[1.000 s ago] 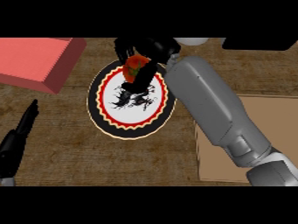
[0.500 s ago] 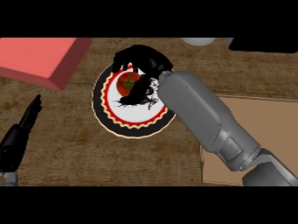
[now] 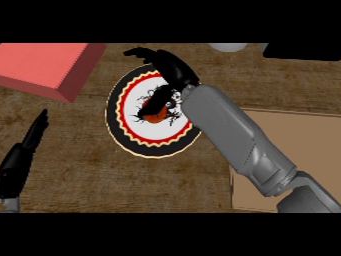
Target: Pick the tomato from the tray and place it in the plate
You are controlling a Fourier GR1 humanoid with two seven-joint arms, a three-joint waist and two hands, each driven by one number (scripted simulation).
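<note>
The tomato [image 3: 155,112] lies red-orange in the white middle of the round plate [image 3: 126,131], which has a red ring and a black rim. My right hand [image 3: 171,69] hovers over the plate's far edge, fingers spread open and pointing away to the upper left; it holds nothing. Its grey forearm crosses the plate's right side and hides part of it. The flat brown tray [image 3: 313,140] sits at the right, partly under that forearm. My left hand [image 3: 16,162] rests open at the lower left, fingers up.
A red box [image 3: 44,67] stands at the upper left, close to the plate. A grey round object [image 3: 228,47] and a black block [image 3: 309,51] sit along the far edge. Bare wooden counter [image 3: 92,175] lies between the left hand and the plate.
The right hand, earlier curled round the tomato over the plate, has opened and moved toward the plate's far edge. The tomato now lies on the plate. The left hand stayed put.
</note>
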